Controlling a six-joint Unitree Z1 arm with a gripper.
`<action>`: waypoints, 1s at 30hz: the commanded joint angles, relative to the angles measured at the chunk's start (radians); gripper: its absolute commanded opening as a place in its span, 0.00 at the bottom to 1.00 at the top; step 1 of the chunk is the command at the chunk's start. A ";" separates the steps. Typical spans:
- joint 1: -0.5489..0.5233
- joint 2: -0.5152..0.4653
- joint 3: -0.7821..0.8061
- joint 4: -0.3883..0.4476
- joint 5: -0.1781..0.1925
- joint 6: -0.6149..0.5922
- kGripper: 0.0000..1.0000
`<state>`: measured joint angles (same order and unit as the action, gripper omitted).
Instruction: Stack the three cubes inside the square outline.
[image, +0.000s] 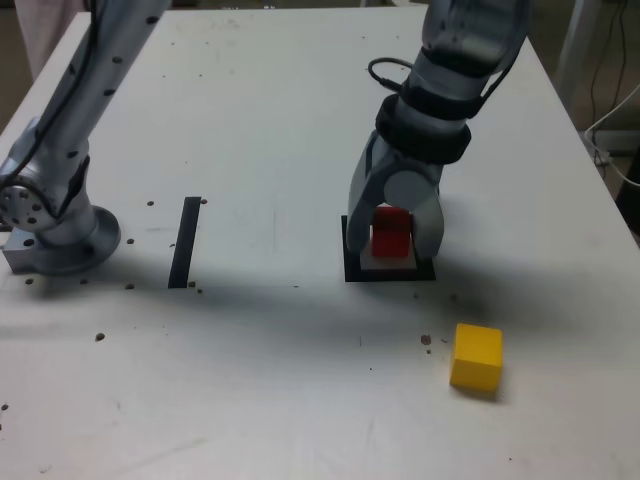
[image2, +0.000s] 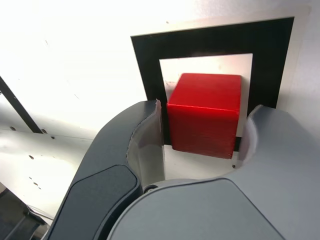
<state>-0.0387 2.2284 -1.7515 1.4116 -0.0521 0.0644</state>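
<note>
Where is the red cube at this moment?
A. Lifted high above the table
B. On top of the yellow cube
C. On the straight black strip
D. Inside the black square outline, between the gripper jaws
D: the red cube sits on the white centre of the square outline, with the gripper jaws on either side.

The small red matte cube (image: 391, 232) sits inside the thick black square outline with a white centre (image: 352, 268), on the flat white surface (image: 300, 120). The grey two-fingered claw (image: 397, 240) stands straight over the outline, one finger on each side of that cube; the wrist view shows a thin gap at each side. The small yellow matte cube (image: 476, 356) lies nearer the camera and toward the exterior view's right, well apart from the outline. A straight black line strip (image: 185, 242) lies toward the exterior view's left of the outline, and the arm's round grey base (image: 55, 225) stands further left still.
</note>
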 joint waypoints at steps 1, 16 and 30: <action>0.003 -0.040 0.012 0.006 0.016 -0.003 0.99; -0.009 -0.225 0.076 0.047 0.096 -0.028 0.99; -0.257 -0.128 -0.127 0.140 0.060 -0.204 1.00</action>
<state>-0.2760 2.0772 -1.8561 1.5374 0.0130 -0.1262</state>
